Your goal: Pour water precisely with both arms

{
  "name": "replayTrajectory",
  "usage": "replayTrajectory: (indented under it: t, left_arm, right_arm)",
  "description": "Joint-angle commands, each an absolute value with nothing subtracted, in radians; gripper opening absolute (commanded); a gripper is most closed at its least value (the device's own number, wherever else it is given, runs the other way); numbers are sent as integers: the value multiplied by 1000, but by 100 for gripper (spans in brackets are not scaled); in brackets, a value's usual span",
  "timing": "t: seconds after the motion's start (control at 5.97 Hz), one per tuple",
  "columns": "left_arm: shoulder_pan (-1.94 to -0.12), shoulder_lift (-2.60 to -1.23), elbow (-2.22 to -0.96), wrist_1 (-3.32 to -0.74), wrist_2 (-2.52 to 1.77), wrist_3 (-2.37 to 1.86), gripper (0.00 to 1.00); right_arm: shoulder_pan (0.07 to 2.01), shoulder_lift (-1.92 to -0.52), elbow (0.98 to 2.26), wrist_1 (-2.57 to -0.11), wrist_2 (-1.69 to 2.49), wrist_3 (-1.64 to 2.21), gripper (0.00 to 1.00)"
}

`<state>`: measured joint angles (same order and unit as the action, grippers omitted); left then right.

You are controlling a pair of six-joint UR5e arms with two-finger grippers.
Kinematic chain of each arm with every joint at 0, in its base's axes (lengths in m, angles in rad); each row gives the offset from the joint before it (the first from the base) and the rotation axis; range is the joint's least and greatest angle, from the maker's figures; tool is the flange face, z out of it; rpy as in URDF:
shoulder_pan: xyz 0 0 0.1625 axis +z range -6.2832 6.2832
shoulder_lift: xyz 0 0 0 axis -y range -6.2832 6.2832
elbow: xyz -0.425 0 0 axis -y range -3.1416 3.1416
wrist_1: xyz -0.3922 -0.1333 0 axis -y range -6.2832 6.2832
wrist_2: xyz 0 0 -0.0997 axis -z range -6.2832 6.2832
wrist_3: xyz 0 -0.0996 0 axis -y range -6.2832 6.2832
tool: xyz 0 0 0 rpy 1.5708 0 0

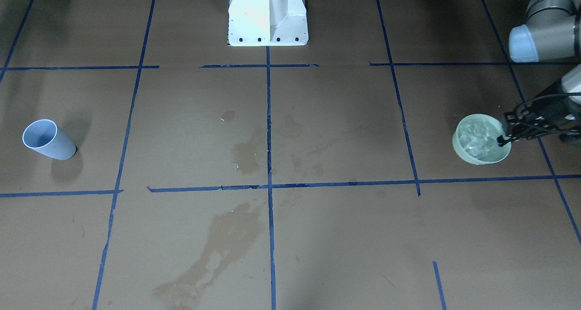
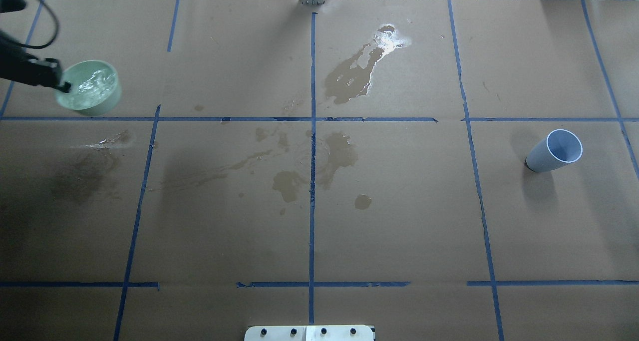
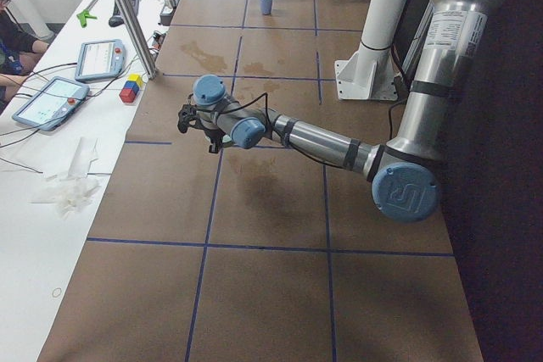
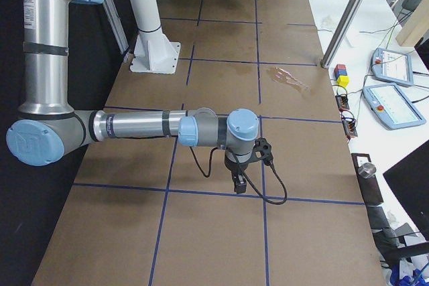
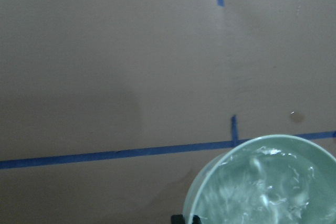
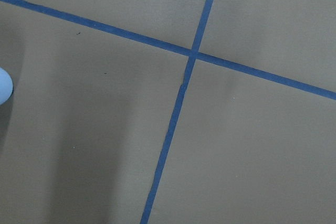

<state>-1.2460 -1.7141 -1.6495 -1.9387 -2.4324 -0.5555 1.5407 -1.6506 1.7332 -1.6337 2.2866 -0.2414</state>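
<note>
Brown paper (image 2: 399, 221) covers the bench (image 3: 280, 294), gridded with blue tape (image 2: 312, 241). Darker patches (image 2: 349, 79), seemingly damp, mark it. A white side table (image 3: 42, 235) adjoins.

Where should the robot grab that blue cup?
Likely the side wall near mid-height, coming in level from the robot's side. The cup stands upright, mouth up, tapering to a narrower base, with bare table around it, so a tool can close across its round wall. A rim pinch from above, as the left tool holds the bowl, might also work.

brown paper-covered table (image 2: 399, 231) with blue tape grid (image 2: 224, 119), wet patches (image 2: 349, 79), 1 blue-grey cup (image 2: 549, 156)
</note>
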Motion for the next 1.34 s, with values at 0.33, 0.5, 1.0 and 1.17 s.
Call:
replayTrajectory:
  t: [0.33,0.5,1.0,1.17]
  left_arm:
    - [-1267,-1568,-1483,-2341,-2454,-629,0]
    - [-1253,-1572,-1410,-2490,-2439,-737,0]
    - [-1140,-1568,-1379,-2549,-2353,-793,0]
    - [-1128,-1560,-1378,-2566,-2352,-799,0]
  right_arm:
    - [1539,-1651,1732,-1634,2283,-242,100]
    - [1539,-1651,1733,-1634,2284,-242,100]
    - [1539,-1651,1735,-1634,2284,-242,100]
    - [1539,-1652,1735,-1634,2284,-242,100]
